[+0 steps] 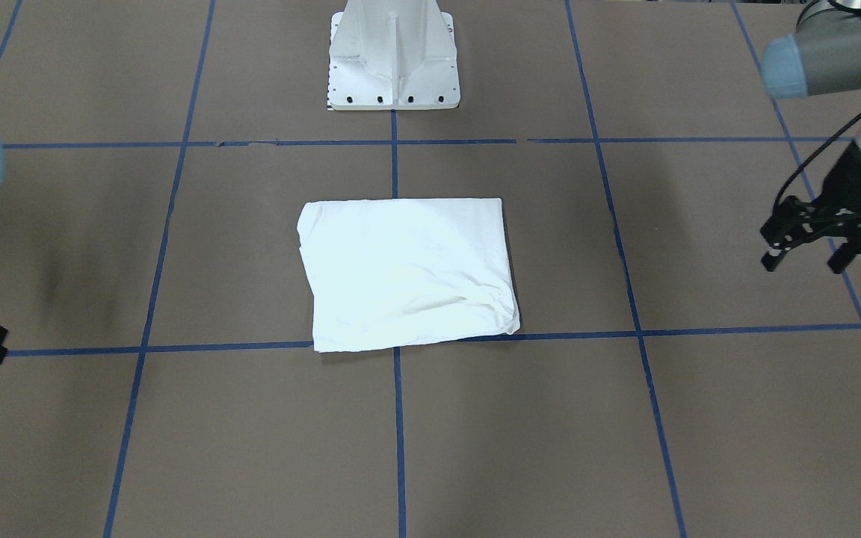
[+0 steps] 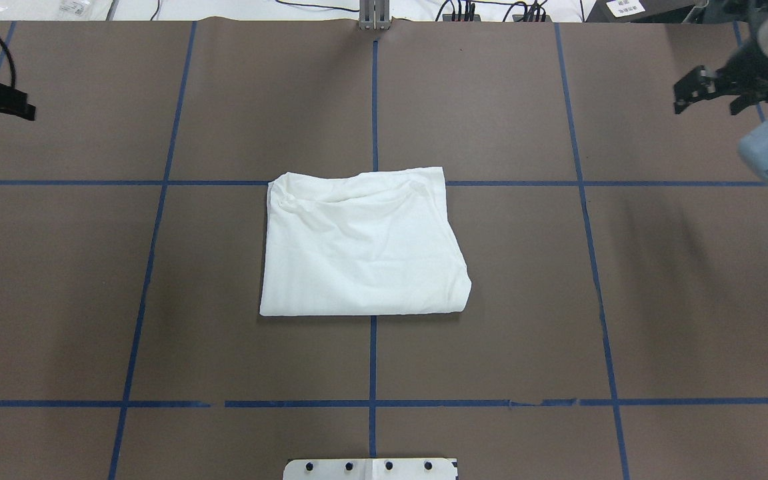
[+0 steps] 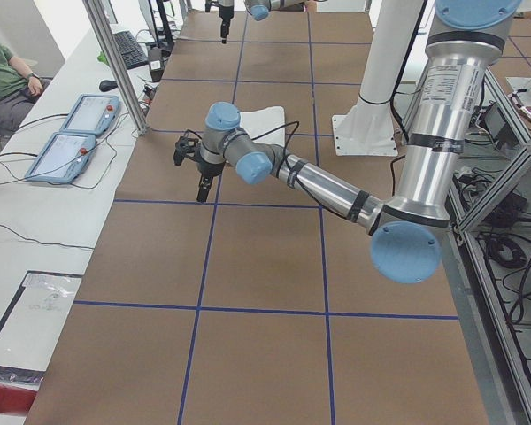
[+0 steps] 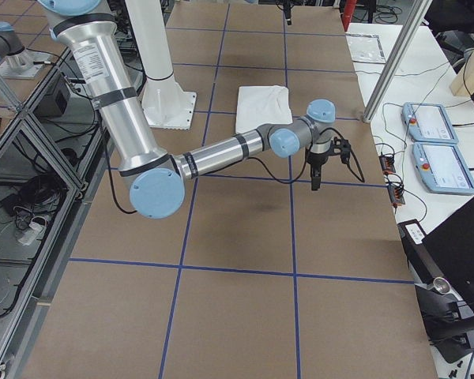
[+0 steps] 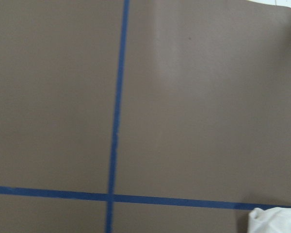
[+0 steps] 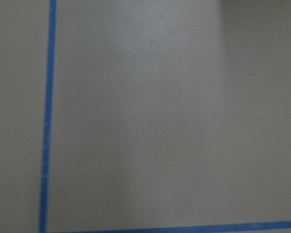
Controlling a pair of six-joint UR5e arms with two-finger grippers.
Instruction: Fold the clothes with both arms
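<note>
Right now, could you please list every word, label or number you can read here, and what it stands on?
No text is legible in any view.
Sticker on the left arm: print too small to read.
Sticker on the right arm: print too small to read.
White card beyond the table: blurred.
T-shirt: no print shows.

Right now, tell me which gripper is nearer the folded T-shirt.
Left, slightly. The left gripper hangs left of the T-shirt, its wrist view catching a corner; the right gripper hangs right of it, farther.
</note>
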